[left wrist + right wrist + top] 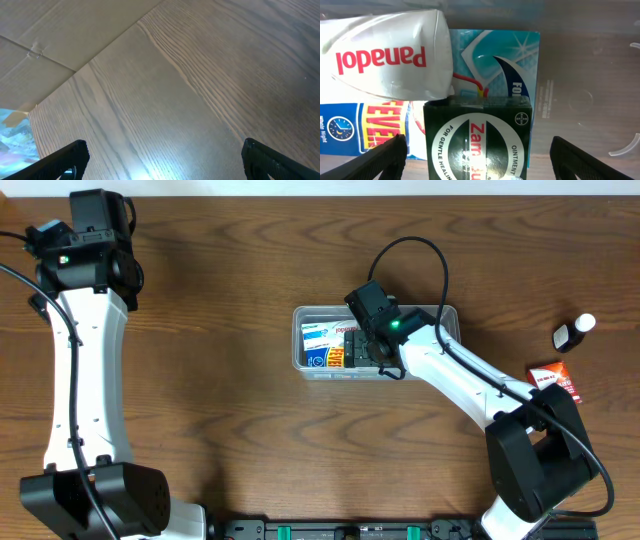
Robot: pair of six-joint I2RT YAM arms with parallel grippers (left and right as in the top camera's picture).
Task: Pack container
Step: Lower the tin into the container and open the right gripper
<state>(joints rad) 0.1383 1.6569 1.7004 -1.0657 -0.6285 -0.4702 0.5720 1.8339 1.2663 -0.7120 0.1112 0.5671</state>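
Black right hand (479, 161) wide over green box (477, 132) in container (298, 340); left hand (165, 159) wide.

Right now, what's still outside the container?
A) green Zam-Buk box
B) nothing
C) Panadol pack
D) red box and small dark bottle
D: overhead, the red box and the small dark bottle sit apart from the container, while the Panadol pack and green Zam-Buk box lie inside it.
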